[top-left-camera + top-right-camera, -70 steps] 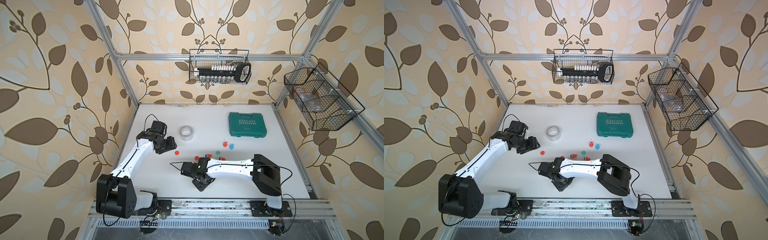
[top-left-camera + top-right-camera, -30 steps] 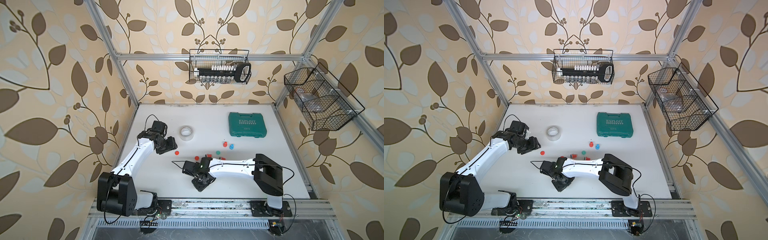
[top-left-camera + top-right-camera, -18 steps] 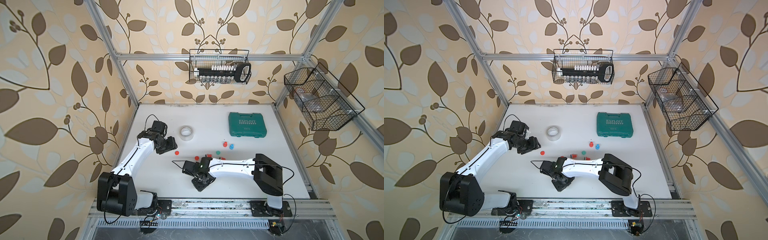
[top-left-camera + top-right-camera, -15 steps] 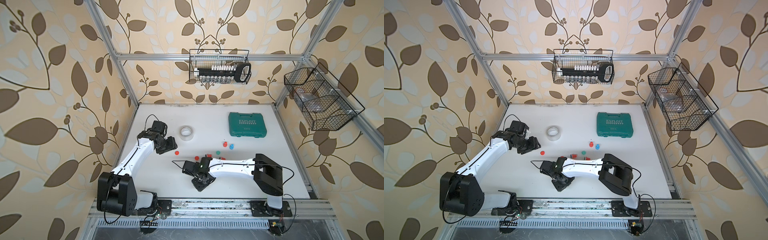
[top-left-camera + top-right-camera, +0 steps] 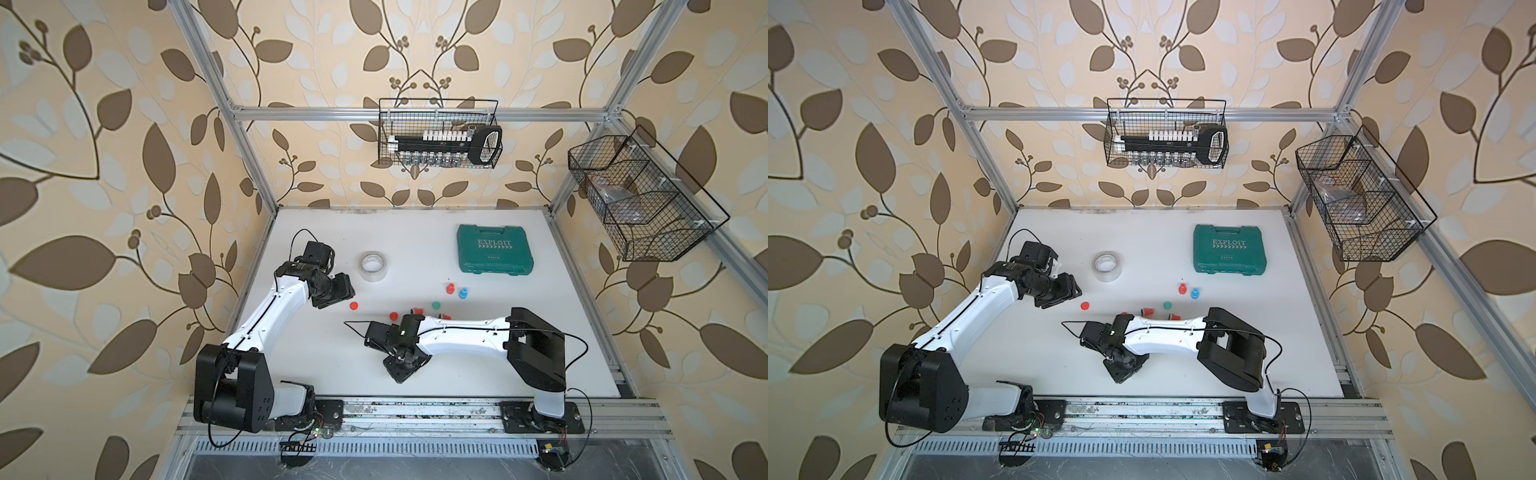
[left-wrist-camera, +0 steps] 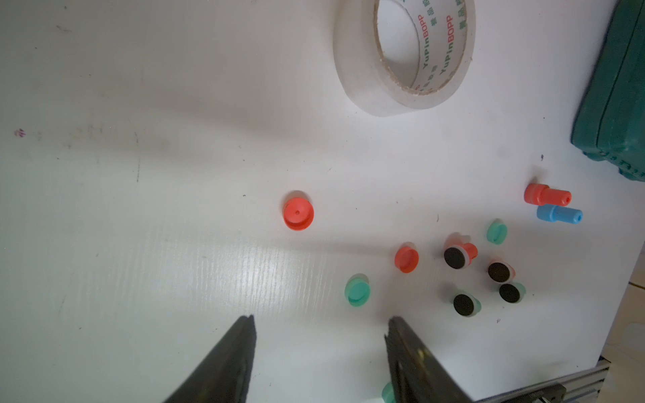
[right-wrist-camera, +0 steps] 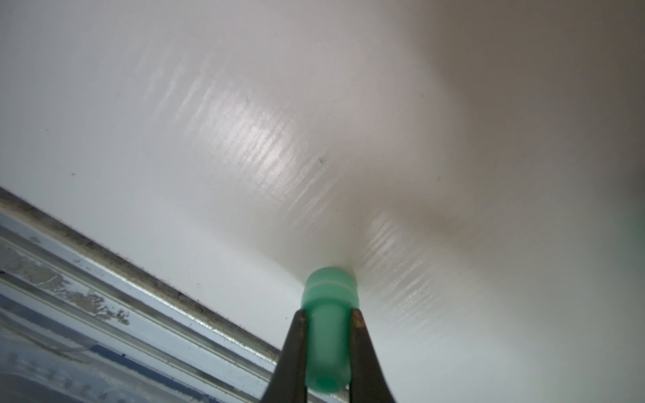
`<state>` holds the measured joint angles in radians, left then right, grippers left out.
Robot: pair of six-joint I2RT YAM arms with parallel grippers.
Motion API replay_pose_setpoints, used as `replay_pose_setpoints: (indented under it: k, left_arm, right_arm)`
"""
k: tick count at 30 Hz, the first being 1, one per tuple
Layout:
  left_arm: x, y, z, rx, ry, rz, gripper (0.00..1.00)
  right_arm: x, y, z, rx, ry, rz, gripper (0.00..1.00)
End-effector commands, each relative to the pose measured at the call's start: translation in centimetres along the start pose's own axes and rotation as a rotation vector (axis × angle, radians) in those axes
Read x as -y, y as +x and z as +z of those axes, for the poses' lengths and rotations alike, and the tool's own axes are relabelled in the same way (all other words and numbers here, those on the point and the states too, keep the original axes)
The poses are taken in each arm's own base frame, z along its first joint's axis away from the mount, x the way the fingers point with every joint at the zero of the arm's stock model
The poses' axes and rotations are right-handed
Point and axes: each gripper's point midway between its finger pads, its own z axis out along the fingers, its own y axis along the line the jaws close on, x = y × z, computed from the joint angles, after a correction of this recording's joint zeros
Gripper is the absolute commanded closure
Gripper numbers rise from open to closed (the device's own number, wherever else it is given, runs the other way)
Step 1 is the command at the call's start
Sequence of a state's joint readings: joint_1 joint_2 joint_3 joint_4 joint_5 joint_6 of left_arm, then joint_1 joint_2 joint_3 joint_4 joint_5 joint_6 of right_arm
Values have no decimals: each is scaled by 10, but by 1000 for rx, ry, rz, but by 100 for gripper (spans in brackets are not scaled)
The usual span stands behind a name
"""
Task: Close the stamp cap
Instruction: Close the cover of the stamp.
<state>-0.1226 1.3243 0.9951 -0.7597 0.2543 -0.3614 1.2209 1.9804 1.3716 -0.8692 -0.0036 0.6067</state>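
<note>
Green stamp (image 7: 328,289) clamped in right claw (image 7: 328,313), left claw (image 6: 321,318) spread, arms hardly moved

Robot lab test cell, aluminium frame (image 5: 332,111), leaf wallpaper (image 5: 104,166), white table (image 5: 332,232), wire basket (image 5: 665,232)

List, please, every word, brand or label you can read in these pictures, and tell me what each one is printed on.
"EXPLOIT": on the lid of the green case, legible in both top views.
"YuPinBOPP": printed repeatedly on the inner core of the tape roll, in the left wrist view.
Too small or blurred to read: the small line under "EXPLOIT" on the case, and the characters beside the brand name inside the tape roll.
</note>
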Motion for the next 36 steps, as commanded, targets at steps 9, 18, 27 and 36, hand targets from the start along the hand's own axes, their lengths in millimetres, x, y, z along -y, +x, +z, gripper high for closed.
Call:
replay_pose_setpoints:
  k: [9,18,27,36]
  left_arm:
    - [3,-5,-8,8,12,17,37]
    - [4,-6,-8,10,13,19,37]
    - [4,-6,-8,9,14,19,37]
    - [4,-5,-8,8,17,19,37]
  right_arm:
    - [47,89,112,-363,194,22,100]
    - [42,79,102,-324,167,21,100]
    - [79,49,42,-199,142,103,100]
    - [125,38,-13,-107,80,204,100]
